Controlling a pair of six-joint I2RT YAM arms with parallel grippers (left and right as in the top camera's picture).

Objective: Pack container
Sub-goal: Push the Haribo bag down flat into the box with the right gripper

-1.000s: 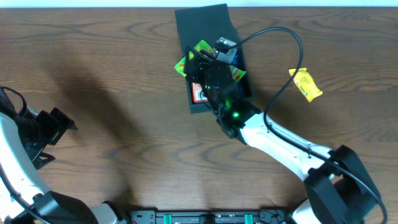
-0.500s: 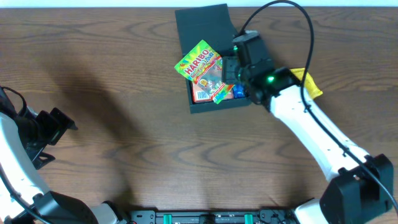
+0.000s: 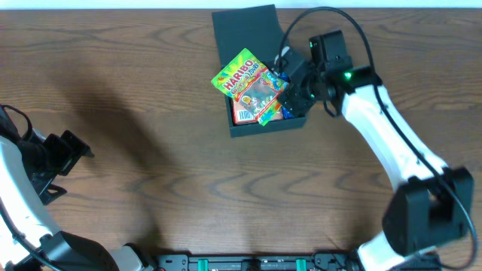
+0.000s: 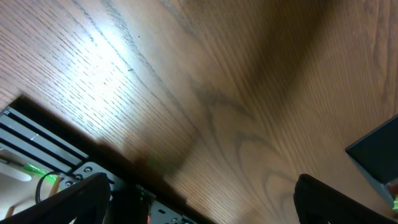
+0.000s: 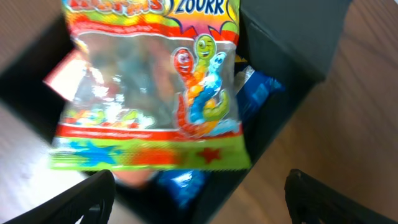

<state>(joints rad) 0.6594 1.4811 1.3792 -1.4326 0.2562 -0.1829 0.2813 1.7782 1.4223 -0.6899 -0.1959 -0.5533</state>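
Right end effector (image 5: 199, 193) hovers spread at container's (image 3: 245, 30) right edge; left end effector (image 4: 199, 199) spread over tabletop (image 4: 186, 93).

"HARIBO" on green packet (image 3: 247, 81), "ZOURR" below

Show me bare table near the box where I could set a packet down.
Free: the stretch of table between the left arm and the left wall of the container, and the strip in front of it. Crowded: inside the container, under the Haribo bag, and its right side, where the right tool hovers.
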